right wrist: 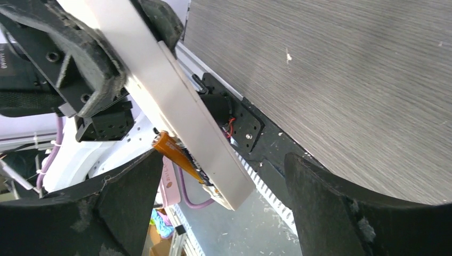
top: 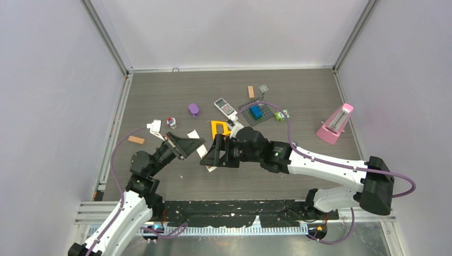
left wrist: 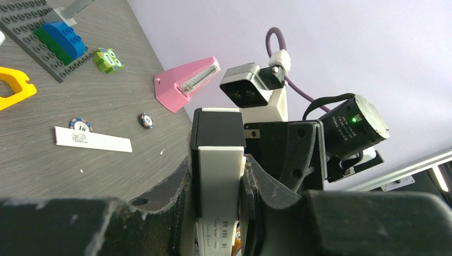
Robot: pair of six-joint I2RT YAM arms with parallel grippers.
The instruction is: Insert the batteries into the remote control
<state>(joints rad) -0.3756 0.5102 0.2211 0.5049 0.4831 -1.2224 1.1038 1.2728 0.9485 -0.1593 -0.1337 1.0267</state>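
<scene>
White remote control (left wrist: 216, 160) is being clamped by the left gripper (left wrist: 213, 232). Its free end is sitting between the wide-open fingers of the right gripper (right wrist: 229, 200), untouched.

Centre blocked by black left gripper (left wrist: 216, 178) clamped on long white plastic remote control (left wrist: 217, 154), far end of it between wide-spread jaws of black right gripper (right wrist: 224, 157). Inside those jaws: tight on one side of slab, roomier on the other.

Just behind, packed close: yellow plastic triangle frame (top: 220, 128), grey keypad handset (top: 225, 106), grey studded baseplate (top: 249, 118) with blue brick (top: 256, 111), green toy (top: 281, 114).

Right side: pink wedge-shaped metronome (top: 335, 124).

Left side: tan wooden block (top: 136, 140), small white piece (top: 155, 126).

Bare grey wood-grain tabletop (top: 160, 88) in far-left quarter and far-right corner. Bare near strip too, but under white forearm of right arm (top: 325, 162).
</scene>
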